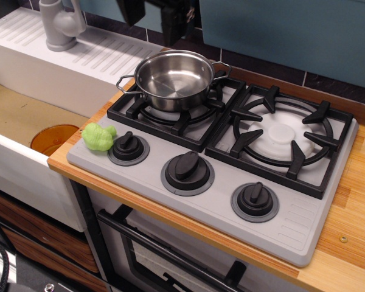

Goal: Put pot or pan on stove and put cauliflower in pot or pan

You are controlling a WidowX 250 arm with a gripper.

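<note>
The hand (155, 15) is hanging at the top edge of the view, behind and above the pan (174, 79), its two dark fingers standing apart with nothing between them, so it is sitting open and empty. The pan is resting on the black grate of the stove (219, 164), over the burner nearer the sink (24, 121), so the first half of the task is looking done; its bowl is showing bare and shiny inside. The cauliflower (97, 136) is lying on the grey front corner of the stove, touching or just beside the knob (128, 147) closest to the sink, and well apart from the pan. From the hand, it is sitting forward, down, and toward the sink side, past the pan's near rim. Its lumpy shape is running slightly longer across the stove's front edge than deep. The coming reach is likely needing to pass over the pan and drop beside that knob, where the fingers may be crowded by it.
</note>
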